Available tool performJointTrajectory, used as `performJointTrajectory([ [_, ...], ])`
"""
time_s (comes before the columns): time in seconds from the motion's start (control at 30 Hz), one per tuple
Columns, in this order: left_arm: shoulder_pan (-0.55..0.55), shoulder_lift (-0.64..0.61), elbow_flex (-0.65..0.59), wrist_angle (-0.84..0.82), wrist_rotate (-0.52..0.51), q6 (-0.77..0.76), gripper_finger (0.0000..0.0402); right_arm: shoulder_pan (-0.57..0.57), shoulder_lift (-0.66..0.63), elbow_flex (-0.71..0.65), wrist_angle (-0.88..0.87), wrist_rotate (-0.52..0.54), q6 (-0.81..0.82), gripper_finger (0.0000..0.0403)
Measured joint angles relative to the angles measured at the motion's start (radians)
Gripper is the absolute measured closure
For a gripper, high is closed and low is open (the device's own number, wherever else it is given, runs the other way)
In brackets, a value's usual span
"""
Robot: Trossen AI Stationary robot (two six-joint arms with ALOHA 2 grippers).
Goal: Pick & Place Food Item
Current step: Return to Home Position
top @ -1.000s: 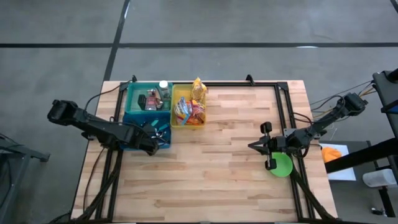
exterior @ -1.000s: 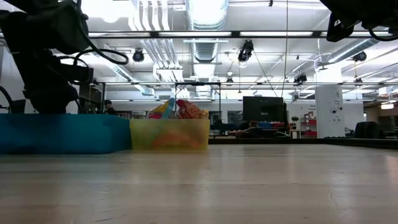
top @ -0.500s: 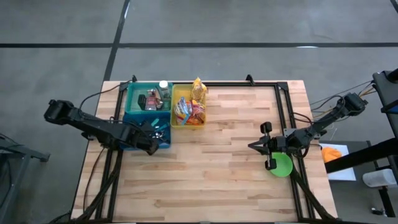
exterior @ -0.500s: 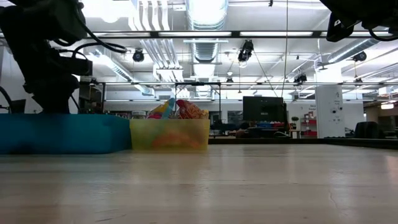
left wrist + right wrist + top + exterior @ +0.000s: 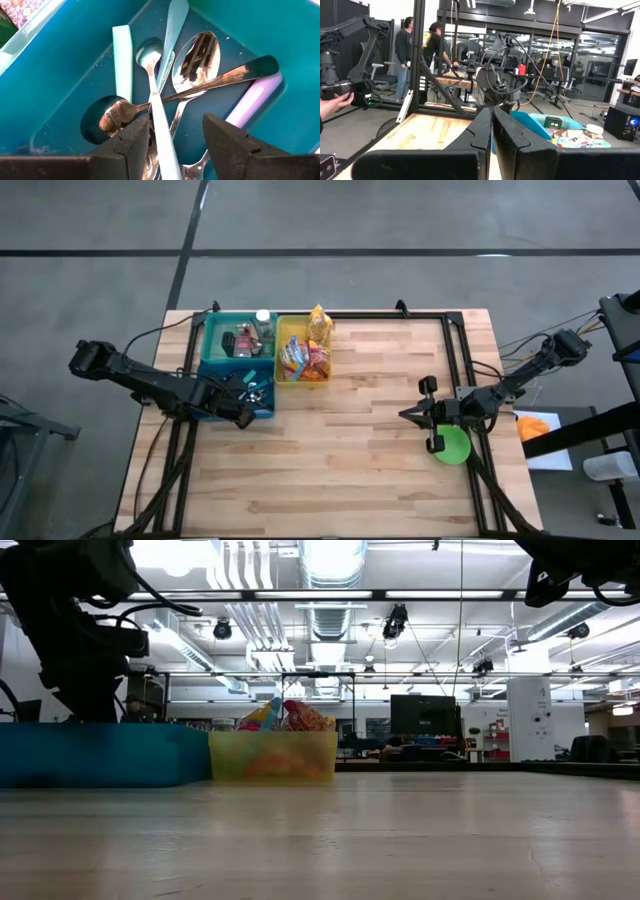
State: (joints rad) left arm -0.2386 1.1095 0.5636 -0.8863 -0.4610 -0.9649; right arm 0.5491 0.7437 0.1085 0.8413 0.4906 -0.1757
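Food packets lie in a yellow bin (image 5: 305,360), (image 5: 272,753) at the table's far left, and one yellow packet (image 5: 319,323) stands at its far end. My left gripper (image 5: 250,395) points down into the blue bin (image 5: 215,402) beside it. In the left wrist view that gripper (image 5: 172,135) is open. Its fingers stand on either side of a white spoon handle (image 5: 162,135) in a heap of spoons (image 5: 192,60). Whether they touch it, I cannot tell. My right gripper (image 5: 405,416) is shut, with nothing in it, level above the table's right side.
A teal bin (image 5: 238,338) with small items and a white-capped bottle stands behind the blue one. A green plate (image 5: 452,445) lies under my right arm near the right edge. Black frame rails run along the table's sides. People stand in the room beyond.
My left arm has risen a little and its gripper has opened wider over the blue bin.
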Motion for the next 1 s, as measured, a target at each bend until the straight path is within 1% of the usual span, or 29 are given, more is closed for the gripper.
performJointTrajectory([
  [0.13,0.000,-0.011,0.000,0.021,-0.003,0.005,0.0216,0.000,0.000,0.000,0.000,0.000,0.000,0.0390],
  [0.3,0.000,-0.053,0.000,0.082,-0.021,0.060,0.0216,0.000,0.000,0.000,0.000,0.000,0.000,0.0390],
  [0.5,0.000,-0.144,0.001,0.223,-0.052,0.196,0.0216,0.000,0.000,0.000,0.000,0.000,0.000,0.0390],
  [0.7,-0.001,-0.219,0.001,0.434,-0.056,0.405,0.0216,0.000,0.000,0.000,0.000,0.000,0.000,0.0390],
  [0.83,-0.002,-0.231,-0.002,0.606,-0.040,0.547,0.0216,0.000,0.000,0.000,0.000,0.000,0.000,0.0390],
  [0.9,-0.002,-0.232,-0.015,0.719,-0.001,0.634,0.0216,0.000,0.000,0.000,0.000,0.000,0.000,0.0390],
  [1.0,-0.002,-0.232,-0.057,0.910,0.107,0.768,0.0216,0.000,0.000,0.000,0.000,0.000,0.000,0.0390],
])
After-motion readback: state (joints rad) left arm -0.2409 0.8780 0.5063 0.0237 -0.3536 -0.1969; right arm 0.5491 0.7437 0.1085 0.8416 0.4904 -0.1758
